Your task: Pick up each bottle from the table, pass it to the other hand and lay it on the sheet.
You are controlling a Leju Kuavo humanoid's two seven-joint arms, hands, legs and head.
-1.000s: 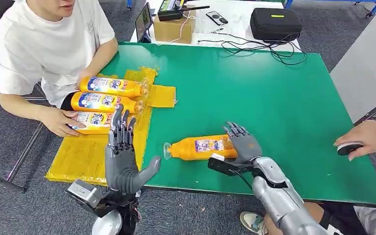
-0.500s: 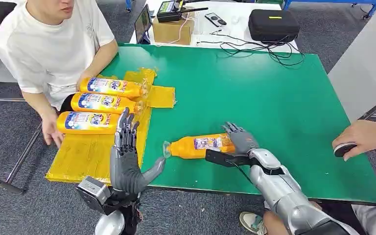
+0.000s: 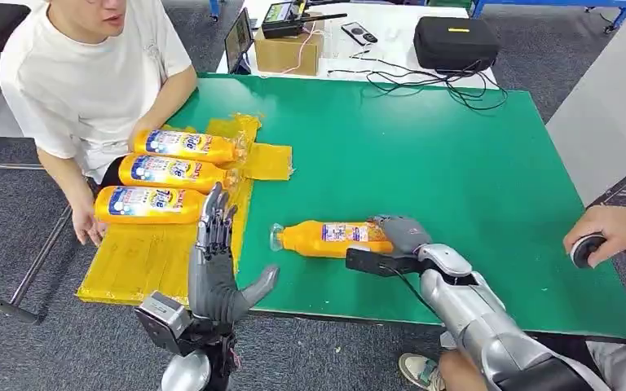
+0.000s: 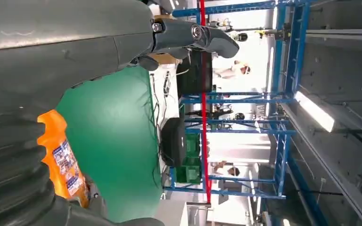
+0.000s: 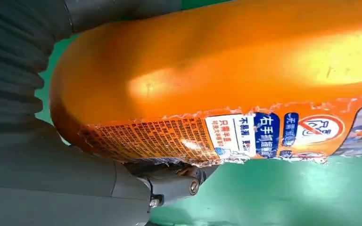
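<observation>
One orange plastic bottle (image 3: 334, 239) with a torn printed label lies on the green table (image 3: 456, 163), its base gripped by the right hand (image 3: 402, 234), the left hand (image 3: 216, 265) spread empty, three like bottles (image 3: 167, 173) resting on the yellow sheet (image 3: 143, 261).

Orange bottle (image 3: 334, 239) base hidden under right hand (image 3: 401, 234), seated person's face cut off, label print readable in right wrist view

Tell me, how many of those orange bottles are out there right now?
4. Three lie side by side on the yellow sheet: far bottle, middle bottle, near bottle. The fourth bottle lies on the green table, its base in the right hand.
</observation>
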